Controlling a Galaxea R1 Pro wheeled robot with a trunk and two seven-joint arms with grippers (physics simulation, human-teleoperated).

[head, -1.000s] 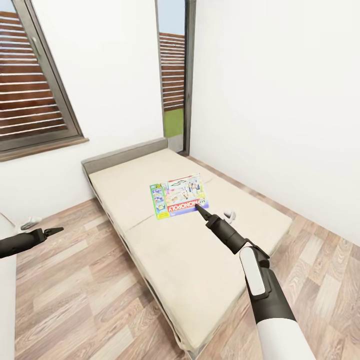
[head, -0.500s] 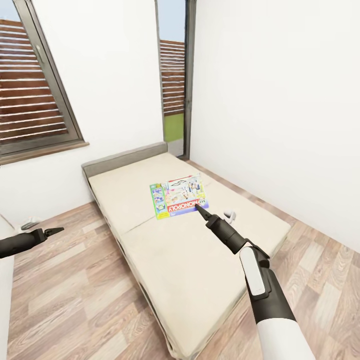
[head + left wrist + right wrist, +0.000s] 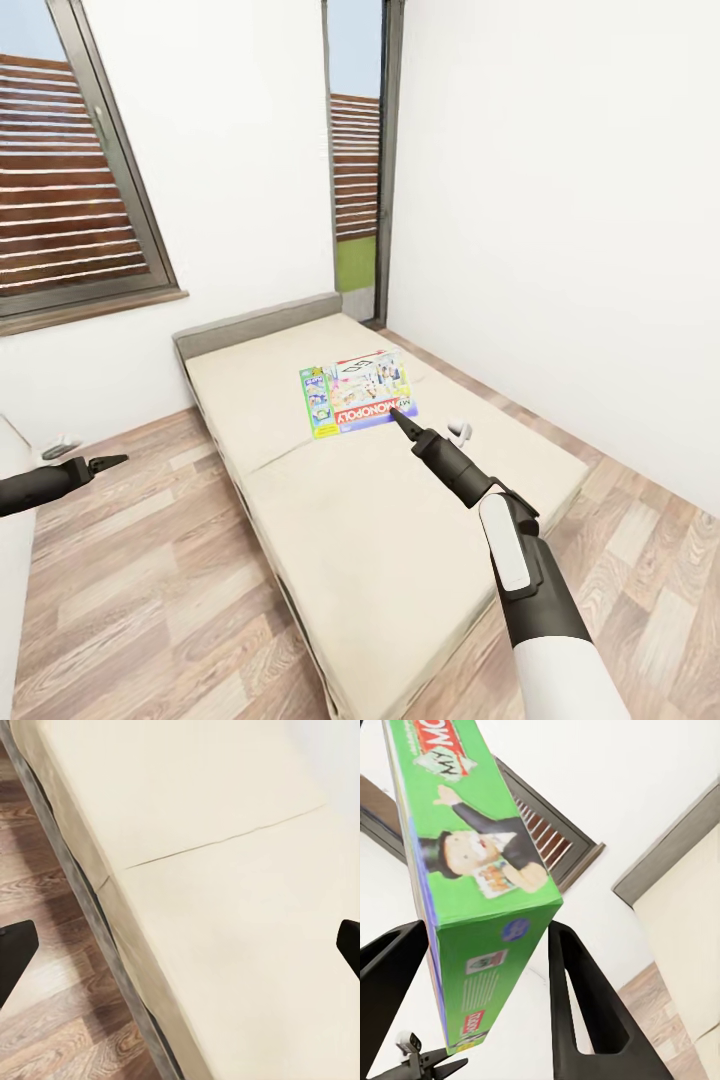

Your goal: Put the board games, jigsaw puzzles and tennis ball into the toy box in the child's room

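Observation:
My right gripper (image 3: 399, 413) is shut on the edge of the white and green Monopoly board game (image 3: 355, 392), which it holds flat over the middle of the beige bed (image 3: 380, 540). In the right wrist view the box's green side (image 3: 472, 855) sits between the two dark fingers (image 3: 577, 997). My left gripper (image 3: 112, 461) hangs open and empty over the wooden floor to the left of the bed. The left wrist view looks at the mattress (image 3: 225, 907) and its edge, with a fingertip at each side of the picture. The table, toy box, jigsaw puzzles and tennis ball are out of view.
A small white object (image 3: 458, 431) beside the dark fingers is part of my right gripper. A grey headboard (image 3: 255, 325) stands against the far wall, between a window (image 3: 70, 230) and a narrow glass door (image 3: 357, 160). Wooden floor (image 3: 150, 600) surrounds the bed.
The head view has shifted, so the bed and the walls sit differently in the picture. Both arms and the held box keep their places in the view.

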